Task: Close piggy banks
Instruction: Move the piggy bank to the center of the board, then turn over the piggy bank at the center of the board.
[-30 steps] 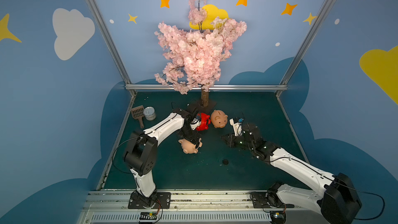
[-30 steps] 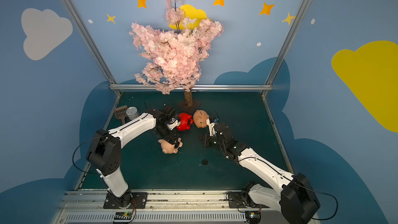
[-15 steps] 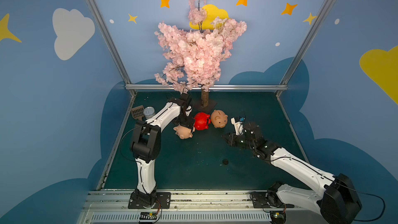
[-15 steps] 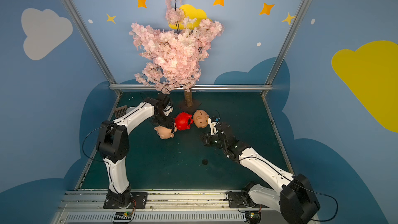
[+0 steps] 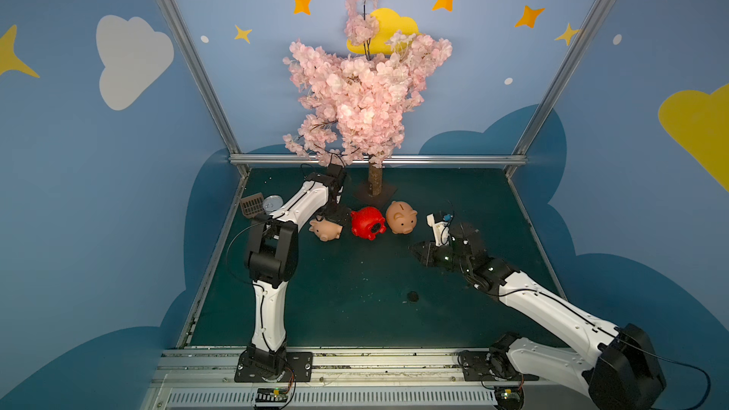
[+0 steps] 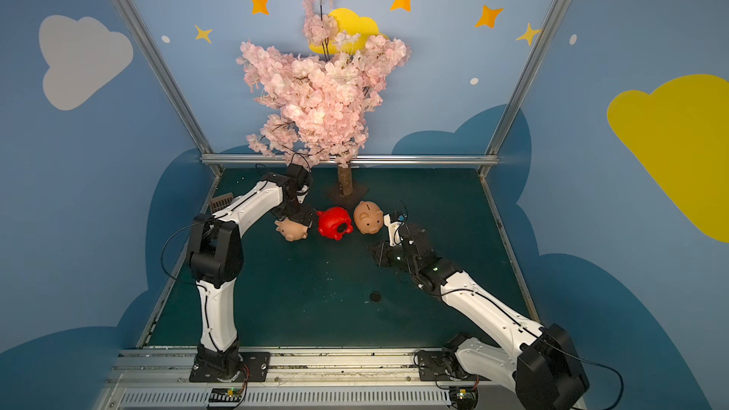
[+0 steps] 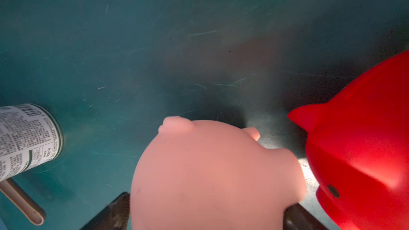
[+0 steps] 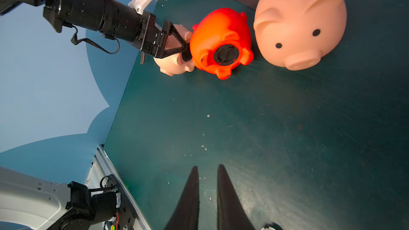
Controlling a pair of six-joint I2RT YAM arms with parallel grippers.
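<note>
Three piggy banks lie in a row before the tree in both top views. The left peach-pink one (image 5: 326, 229) (image 6: 292, 229) lies tipped on the mat between the wide-apart fingers of my left gripper (image 5: 336, 218) (image 7: 208, 212). The fingers (image 7: 120, 209) flank its round body (image 7: 212, 173). The red pig (image 5: 367, 222) (image 8: 221, 40) lies on its side with a black plug (image 8: 226, 55) in its belly. The right peach-pink pig (image 5: 401, 216) (image 8: 301, 23) stands upright, slot up. My right gripper (image 5: 415, 248) (image 8: 207, 167) hovers low over bare mat, shut to a narrow slit and holding nothing.
A loose black round plug (image 5: 412, 296) (image 6: 375, 296) lies on the mat toward the front. A silver tin can (image 5: 272, 203) (image 7: 26, 138) and a brown scoop (image 5: 252, 205) sit at the back left. The blossom tree's trunk (image 5: 374, 183) rises just behind the pigs.
My left arm has carried the peach-pink pig back and left, setting it down beside the red pig. The left elbow has swung upright. The right arm has barely moved.
</note>
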